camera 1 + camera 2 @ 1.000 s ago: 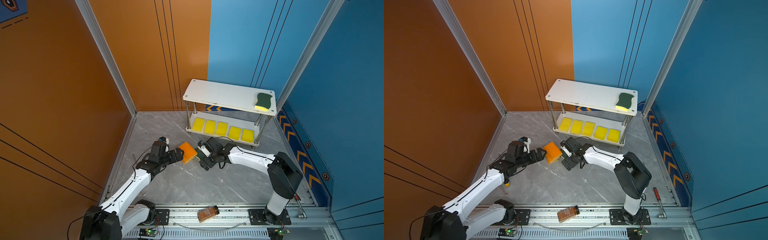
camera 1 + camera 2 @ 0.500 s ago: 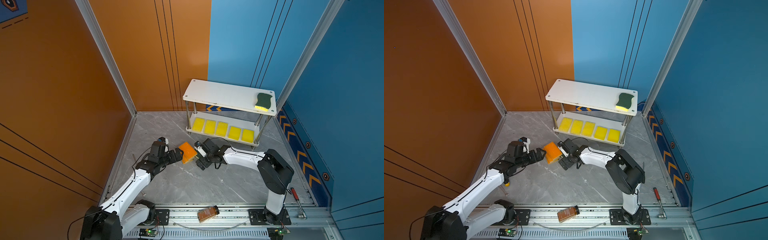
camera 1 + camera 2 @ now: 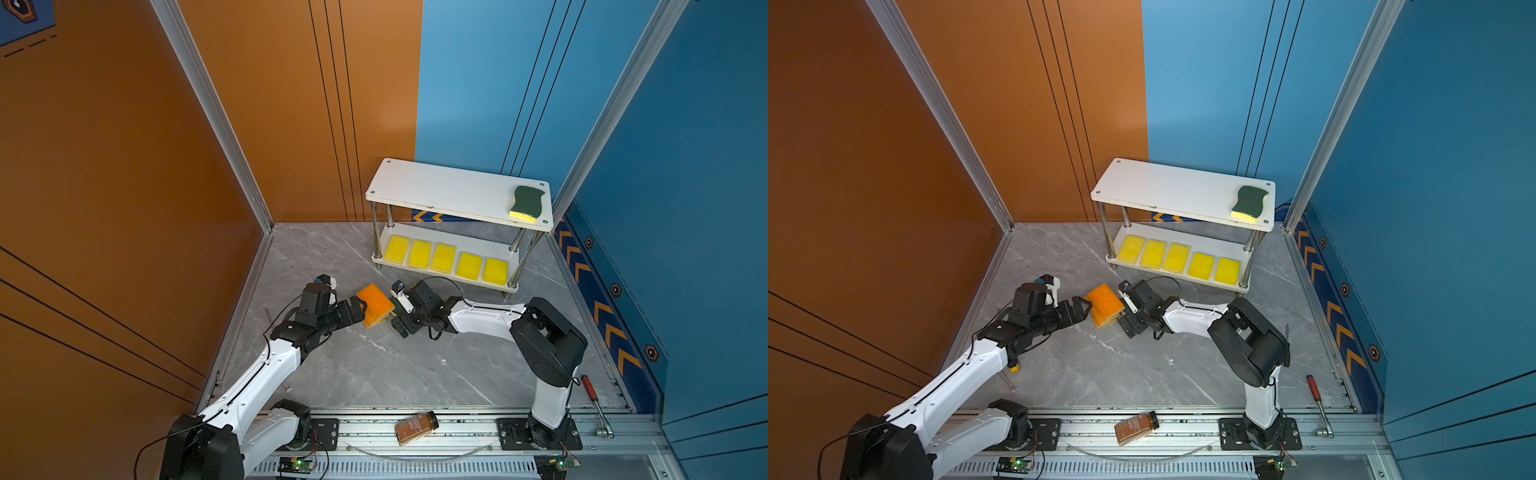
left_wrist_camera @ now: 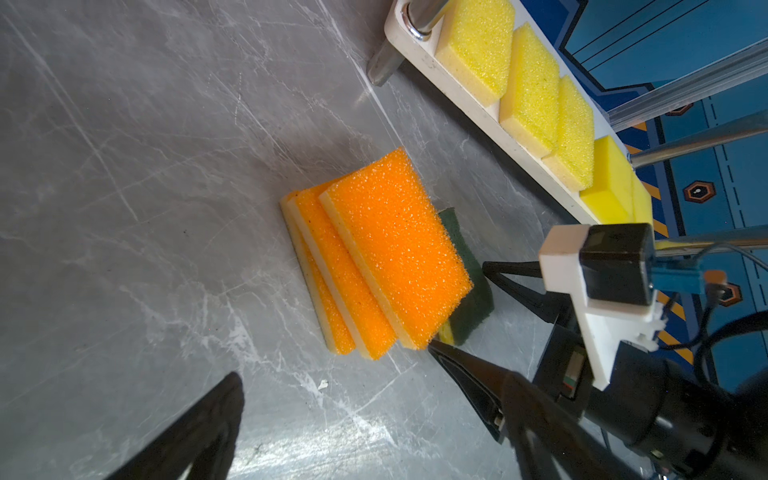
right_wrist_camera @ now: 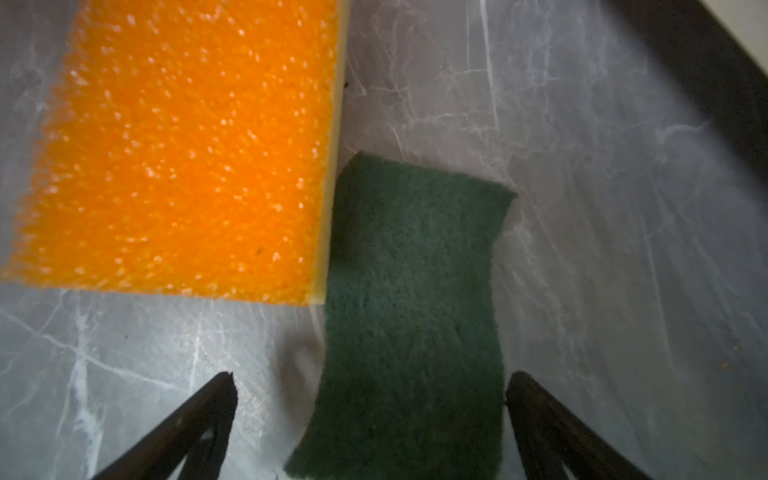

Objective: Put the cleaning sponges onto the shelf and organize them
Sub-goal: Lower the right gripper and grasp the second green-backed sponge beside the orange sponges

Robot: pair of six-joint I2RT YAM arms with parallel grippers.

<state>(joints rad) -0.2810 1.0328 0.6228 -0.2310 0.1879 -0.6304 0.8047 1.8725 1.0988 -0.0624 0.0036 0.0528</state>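
Orange sponges (image 4: 374, 257) overlap the green sponge (image 5: 411, 311); left pincer (image 4: 332, 360) and right pincer (image 5: 372, 375) gape apart.

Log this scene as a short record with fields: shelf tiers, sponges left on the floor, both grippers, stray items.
Top tier: one green-topped sponge at the right end of the shelf
Bottom tier: five yellow sponges in a row
Floor: three orange-topped sponges in an overlapping stack; second green-topped sponge partly under the top one
Left gripper: open, at the stack, holding nothing
Right gripper: open, jaws either side of the second green-topped sponge
Stray: brown bottle lying on the front rail
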